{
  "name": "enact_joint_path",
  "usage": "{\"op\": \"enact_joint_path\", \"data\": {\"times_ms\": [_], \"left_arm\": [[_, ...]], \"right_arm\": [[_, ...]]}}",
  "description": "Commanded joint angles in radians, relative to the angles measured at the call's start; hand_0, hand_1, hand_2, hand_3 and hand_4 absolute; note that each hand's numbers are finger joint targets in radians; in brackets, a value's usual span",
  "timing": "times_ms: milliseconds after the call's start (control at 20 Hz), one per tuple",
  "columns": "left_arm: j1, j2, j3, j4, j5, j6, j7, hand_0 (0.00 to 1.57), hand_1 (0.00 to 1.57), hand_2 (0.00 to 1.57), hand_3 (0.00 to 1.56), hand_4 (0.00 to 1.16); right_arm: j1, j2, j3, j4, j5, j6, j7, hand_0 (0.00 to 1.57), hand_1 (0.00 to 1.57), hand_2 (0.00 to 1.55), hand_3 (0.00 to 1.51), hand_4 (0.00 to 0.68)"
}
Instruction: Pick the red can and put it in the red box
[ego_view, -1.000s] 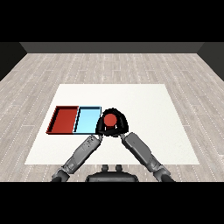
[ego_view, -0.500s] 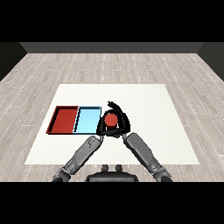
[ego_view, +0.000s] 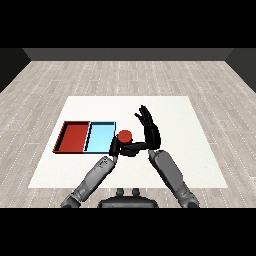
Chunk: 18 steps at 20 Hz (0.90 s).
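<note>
The red can (ego_view: 124, 134) stands upright just right of the light blue tray (ego_view: 100, 138), near the tray's right rim. Only the can's top and upper side show. My left hand (ego_view: 115, 146) is against the can's left and front, its fingers curled round the lower part. My right hand (ego_view: 150, 129) is to the right of the can, fingers straight and pointing away from me, apart from the can. The red tray (ego_view: 75, 137) lies left of the blue one and holds nothing.
The two trays lie side by side on the white table (ego_view: 180, 120), left of centre. Both forearms come in from the lower corners and meet near the can. Bare table stretches to the right and far side.
My right hand, which was curled round the can, has opened and its fingers now point up and away. The can has shifted a little left toward the blue tray, with my left hand at it.
</note>
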Motion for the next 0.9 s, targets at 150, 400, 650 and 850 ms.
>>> {"op": "enact_joint_path", "data": {"times_ms": [150, 400, 650, 850], "left_arm": [[0.07, 0.014, 0.051, -0.044, -0.031, -0.005, -0.029, 1.57, 1.57, 1.55, 1.45, 1.12], [0.062, 0.103, 0.13, -0.093, -0.037, -0.074, 0.019, 1.57, 1.57, 1.57, 1.47, 1.13], [0.054, 0.246, 0.181, -0.245, -0.069, -0.072, 0.141, 1.57, 1.57, 1.57, 1.46, 1.11], [0.068, 0.333, 0.245, -0.266, -0.094, -0.095, 0.178, 1.57, 1.57, 1.55, 1.44, 1.12]], "right_arm": [[0.041, -0.075, -0.096, -0.208, 0.047, -0.026, 0.094, 0.0, 0.0, 0.0, 0.0, 0.0], [0.139, -0.049, -0.182, -0.122, -0.032, 0.054, -0.039, 0.0, 0.0, 0.0, 0.0, 0.0], [0.258, -0.17, -0.345, -0.103, -0.151, 0.191, -0.084, 0.0, 0.0, 0.0, 0.0, 0.0], [0.296, -0.176, -0.332, -0.06, -0.099, 0.184, -0.08, 0.0, 0.0, 0.0, 0.0, 0.0]]}}
